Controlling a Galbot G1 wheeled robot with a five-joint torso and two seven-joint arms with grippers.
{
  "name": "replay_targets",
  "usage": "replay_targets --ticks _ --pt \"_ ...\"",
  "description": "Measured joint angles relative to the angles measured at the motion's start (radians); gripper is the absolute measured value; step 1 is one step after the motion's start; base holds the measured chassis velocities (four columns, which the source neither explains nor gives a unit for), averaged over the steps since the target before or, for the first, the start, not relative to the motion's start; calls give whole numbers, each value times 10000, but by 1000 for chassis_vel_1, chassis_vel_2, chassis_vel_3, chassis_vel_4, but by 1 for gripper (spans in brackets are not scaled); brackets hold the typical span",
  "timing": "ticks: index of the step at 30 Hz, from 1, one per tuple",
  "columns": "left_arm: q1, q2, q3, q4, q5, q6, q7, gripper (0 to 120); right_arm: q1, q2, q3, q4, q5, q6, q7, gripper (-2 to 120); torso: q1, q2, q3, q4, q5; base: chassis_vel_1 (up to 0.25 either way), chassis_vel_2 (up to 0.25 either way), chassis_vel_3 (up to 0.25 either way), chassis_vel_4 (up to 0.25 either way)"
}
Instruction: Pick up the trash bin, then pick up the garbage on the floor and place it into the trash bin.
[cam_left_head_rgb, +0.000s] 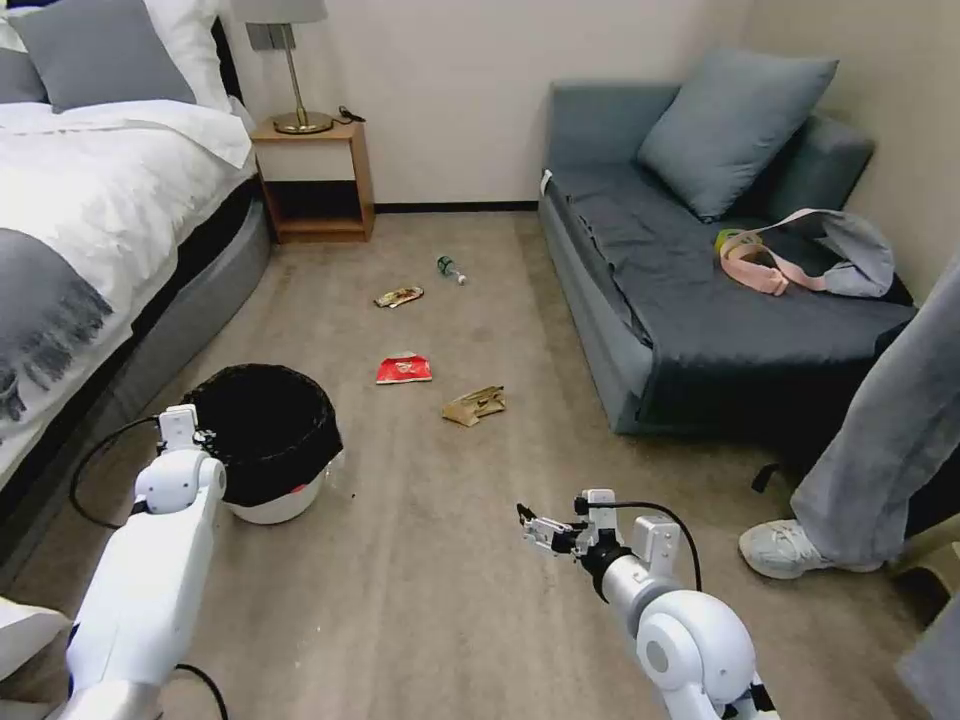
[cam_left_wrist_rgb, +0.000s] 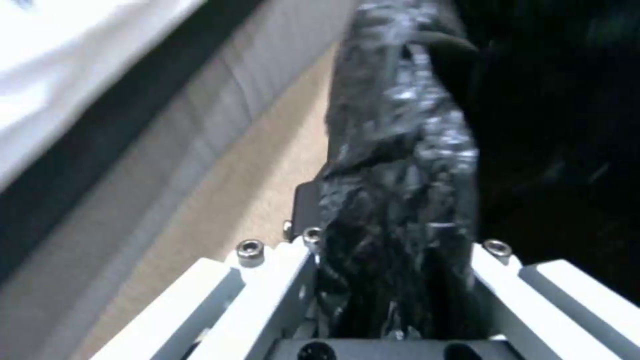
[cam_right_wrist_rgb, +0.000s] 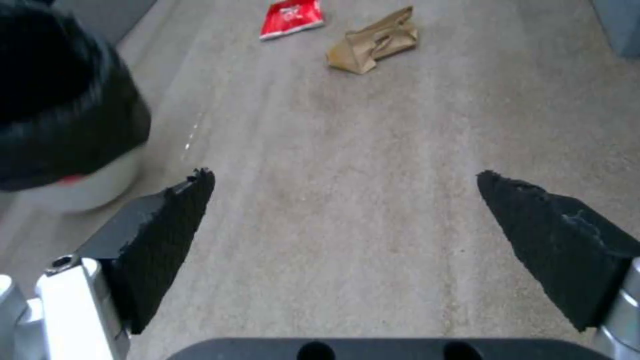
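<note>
Trash bin (cam_left_head_rgb: 265, 440) rim is clenched in my left pincer (cam_left_wrist_rgb: 393, 280) near the bed; my right pincer (cam_right_wrist_rgb: 347, 220) hangs released over floor.

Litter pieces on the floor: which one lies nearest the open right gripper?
The crumpled brown paper bag, closest ahead of the right gripper; the red-and-white snack wrapper lies just beyond.

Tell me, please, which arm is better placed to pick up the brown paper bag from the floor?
The right. The right gripper is open and empty, with the paper bag on bare floor ahead of it. The left gripper is clamped on the bag-lined rim of the bin, so it looks occupied.
</note>
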Motion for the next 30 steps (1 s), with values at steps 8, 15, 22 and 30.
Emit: replay_targets --ticks 8,15,22,30 --pt "1189 20 -366 -1836 378 134 -105 4 -60 -148 179 228 273 10 0 100 0 0 0 3 0 0 0 0 0" --pt "1879 -94 -488 -3021 593 260 -141 4 -242 -178 463 331 309 229 -4 100 0 0 -1 1 1 0 0 0 0" --pt "2244 -164 -503 -3682 910 224 -161 4 -398 -172 759 441 310 555 -108 100 0 0 -1 -1 1 0 0 0 0" --pt "2619 -198 -732 -3936 1198 28 -159 4 -347 -172 783 250 299 972 -240 100 0 0 -1 1 1 0 0 0 0"
